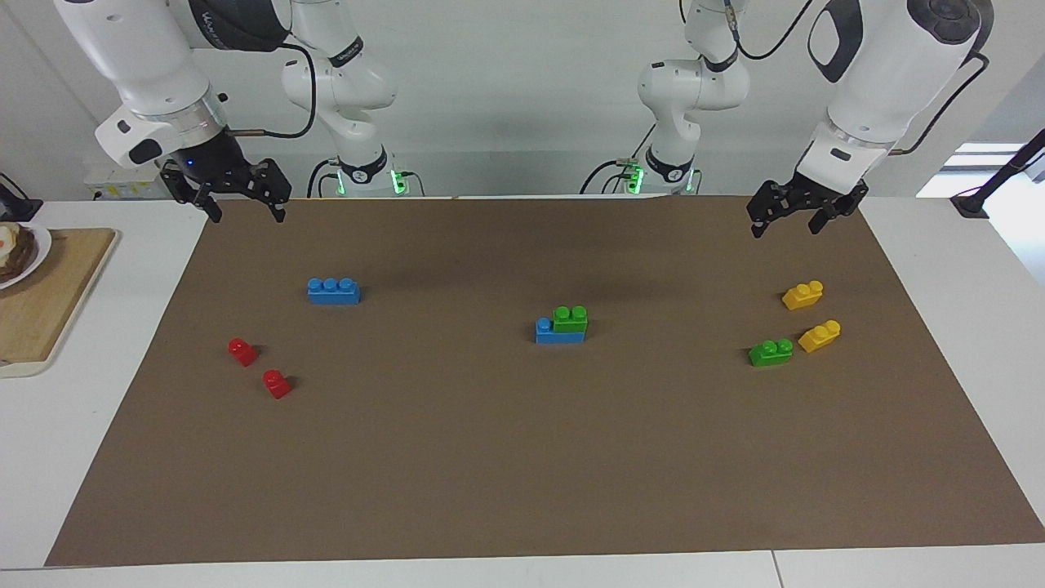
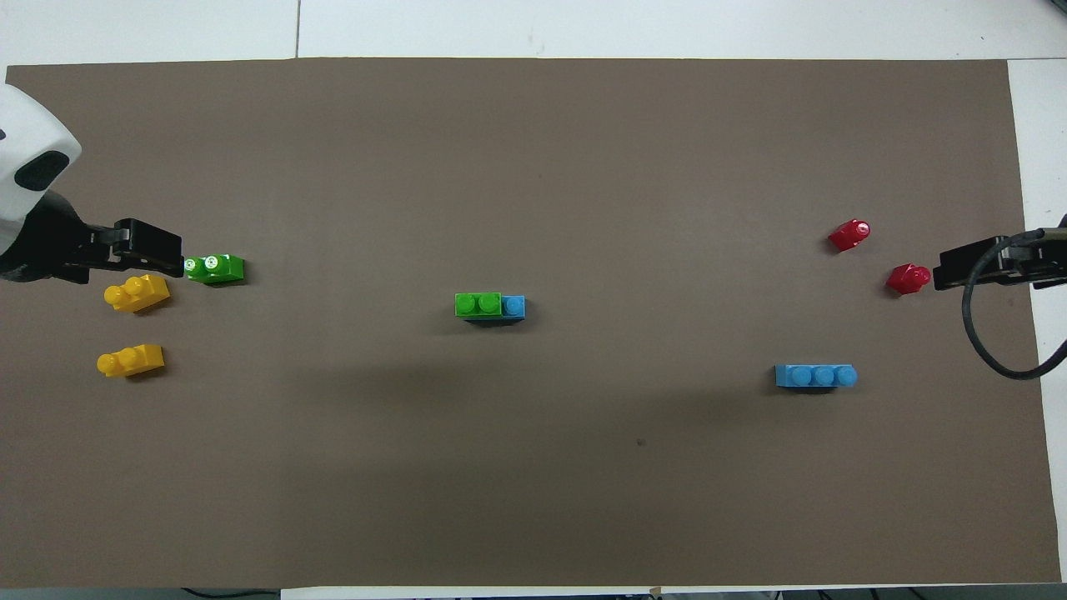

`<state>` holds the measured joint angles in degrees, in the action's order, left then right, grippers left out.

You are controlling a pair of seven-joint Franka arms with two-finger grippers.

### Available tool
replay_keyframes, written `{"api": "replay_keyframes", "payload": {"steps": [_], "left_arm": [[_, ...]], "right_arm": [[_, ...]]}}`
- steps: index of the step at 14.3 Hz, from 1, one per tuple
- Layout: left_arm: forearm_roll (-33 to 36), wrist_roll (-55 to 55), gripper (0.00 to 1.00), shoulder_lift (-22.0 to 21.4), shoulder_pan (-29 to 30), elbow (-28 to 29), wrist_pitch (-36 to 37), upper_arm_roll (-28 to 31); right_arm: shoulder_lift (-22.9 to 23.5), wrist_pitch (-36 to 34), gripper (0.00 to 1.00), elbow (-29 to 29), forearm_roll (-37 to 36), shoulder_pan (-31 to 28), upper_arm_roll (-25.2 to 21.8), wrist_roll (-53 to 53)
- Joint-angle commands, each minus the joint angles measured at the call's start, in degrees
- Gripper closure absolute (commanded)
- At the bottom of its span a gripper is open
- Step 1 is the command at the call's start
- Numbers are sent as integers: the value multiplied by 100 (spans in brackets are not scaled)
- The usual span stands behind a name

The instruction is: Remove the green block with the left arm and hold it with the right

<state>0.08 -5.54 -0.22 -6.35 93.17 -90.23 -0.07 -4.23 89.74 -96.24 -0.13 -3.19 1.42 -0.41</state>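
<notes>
Brown paper [image 1: 490,457] covers most of a white table [image 1: 963,269], and every brick sits on it. Near the middle, the green block [image 1: 570,318] is pressed onto a blue three-stud brick [image 1: 555,332], covering two of its studs and leaving one blue stud bare at the end toward the right arm. Nothing touches this pair.

A second green brick [image 1: 771,352] lies toward the left arm's end of the table, just beside a yellow brick [image 1: 820,336]; another yellow brick [image 1: 802,295] sits nearer to the robots than both. Toward the right arm's end, a loose blue three-stud brick [image 1: 333,291] rests alone, with two small red bricks [image 1: 242,351] farther from the robots than it, near each other but apart.

Both arms hang raised over opposite ends of the table — neither reaches for anything. The left gripper [image 1: 785,222] hovers above the middle of the paper's side at its own end, fingers spread and empty. The right gripper [image 1: 245,208] hovers above the middle of the paper's side at the right arm's end, its fingers also parted with nothing between them. From overhead the left gripper seems to overlap the yellow and green bricks, but the facing view shows it well up in the air — probably clear of them all.

A wooden board [image 1: 49,294] with a plate [image 1: 24,253] on it lies on the bare table just off the paper, at the right arm's end.
</notes>
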Motion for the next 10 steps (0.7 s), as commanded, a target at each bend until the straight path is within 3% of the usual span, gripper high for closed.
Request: {"api": "replay_keyframes", "payload": {"steps": [1,10], "left_arm": [[-34,88,0,-154,37,175,-48,-1],[-34,80,0,-180,37,202,-135,-1]], "right_arm": [[-43,-27,0,-9,-136,-85,61,-56],[-34,78,0,-17,-144,-85,52,-65]]}}
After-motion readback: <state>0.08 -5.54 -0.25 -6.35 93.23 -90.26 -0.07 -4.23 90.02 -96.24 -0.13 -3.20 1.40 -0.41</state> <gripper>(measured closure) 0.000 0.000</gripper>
